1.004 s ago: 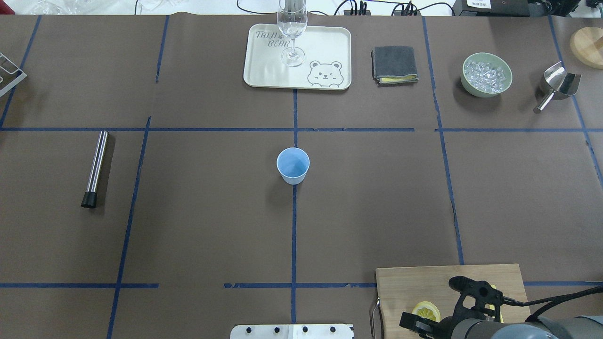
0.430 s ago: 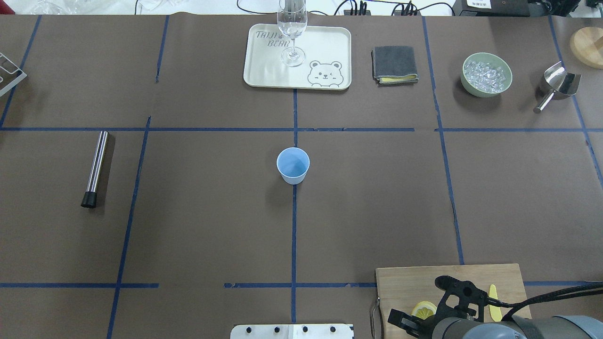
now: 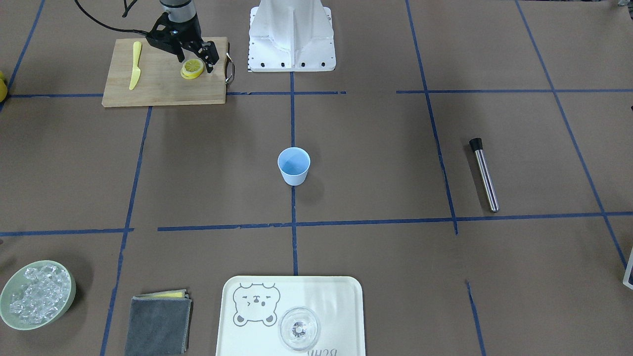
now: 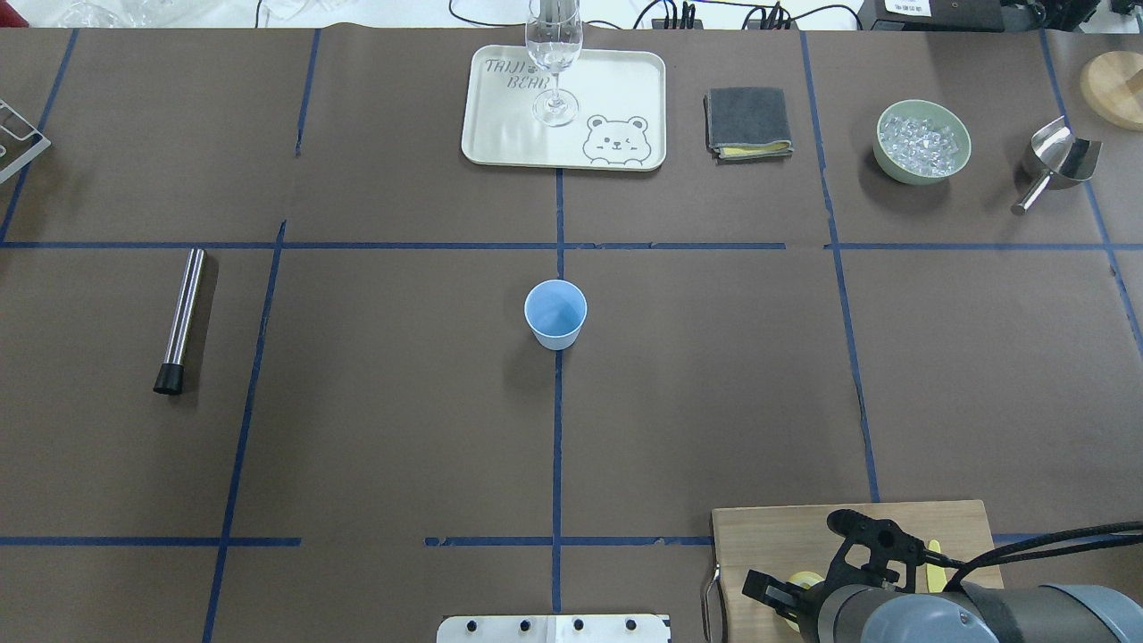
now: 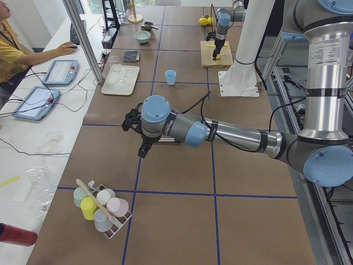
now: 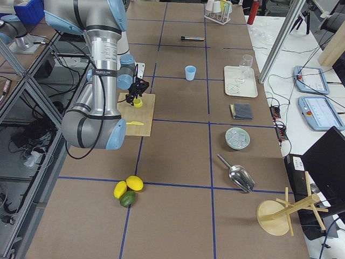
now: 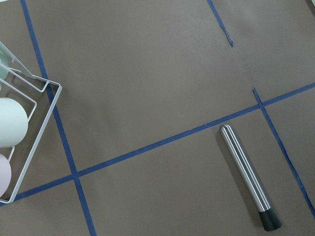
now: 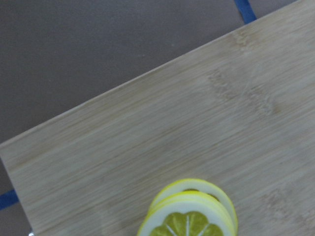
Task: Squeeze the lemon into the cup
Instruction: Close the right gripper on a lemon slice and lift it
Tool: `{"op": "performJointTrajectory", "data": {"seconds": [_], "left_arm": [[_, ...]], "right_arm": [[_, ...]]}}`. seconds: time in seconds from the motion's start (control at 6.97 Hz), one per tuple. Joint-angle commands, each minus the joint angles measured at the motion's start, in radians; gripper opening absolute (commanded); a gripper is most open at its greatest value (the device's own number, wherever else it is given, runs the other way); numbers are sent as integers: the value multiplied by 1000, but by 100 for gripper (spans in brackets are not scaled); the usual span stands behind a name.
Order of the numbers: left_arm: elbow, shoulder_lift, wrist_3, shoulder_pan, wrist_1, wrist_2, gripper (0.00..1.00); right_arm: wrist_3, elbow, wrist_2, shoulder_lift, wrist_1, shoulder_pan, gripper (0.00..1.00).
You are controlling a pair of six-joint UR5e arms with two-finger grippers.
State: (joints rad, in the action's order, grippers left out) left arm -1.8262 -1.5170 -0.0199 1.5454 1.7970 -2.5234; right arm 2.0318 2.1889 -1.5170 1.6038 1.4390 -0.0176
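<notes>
Two lemon slices (image 3: 192, 68) lie stacked on the wooden cutting board (image 3: 163, 86) near its handle end. They also show in the right wrist view (image 8: 189, 216) and, mostly covered, in the overhead view (image 4: 806, 580). My right gripper (image 3: 190, 58) is open just above them, a finger on each side. It also shows in the overhead view (image 4: 797, 558). The light-blue cup (image 4: 554, 313) stands upright and empty at the table's middle, far from the board. My left gripper (image 5: 141, 148) hovers near the steel rod; it is open.
A yellow plastic knife (image 3: 134, 71) lies on the board. A steel rod (image 4: 181, 319) lies at the left. A tray (image 4: 616, 89) with a glass, a folded cloth (image 4: 748, 122), an ice bowl (image 4: 922, 142) and a scoop (image 4: 1058, 161) line the far edge. A cup rack (image 7: 19, 142) is nearby.
My right gripper has shifted left over the board and now covers most of the lemon slices in the overhead view. The cup has not moved.
</notes>
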Motion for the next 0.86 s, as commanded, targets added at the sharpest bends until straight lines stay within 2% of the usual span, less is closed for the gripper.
{"op": "performJointTrajectory", "data": {"seconds": [0.0, 0.14, 0.29, 0.72], "left_arm": [[-5, 3, 0, 1, -1, 0, 100], [-10, 4, 2, 1, -1, 0, 100], [-11, 4, 2, 1, -1, 0, 100], [-18, 4, 3, 4, -1, 0, 100]], "right_arm": [[-1, -1, -2, 2, 0, 5, 100], [1, -6, 0, 2, 0, 5, 99], [5, -5, 0, 2, 0, 5, 90], [10, 5, 1, 1, 0, 7, 32]]}}
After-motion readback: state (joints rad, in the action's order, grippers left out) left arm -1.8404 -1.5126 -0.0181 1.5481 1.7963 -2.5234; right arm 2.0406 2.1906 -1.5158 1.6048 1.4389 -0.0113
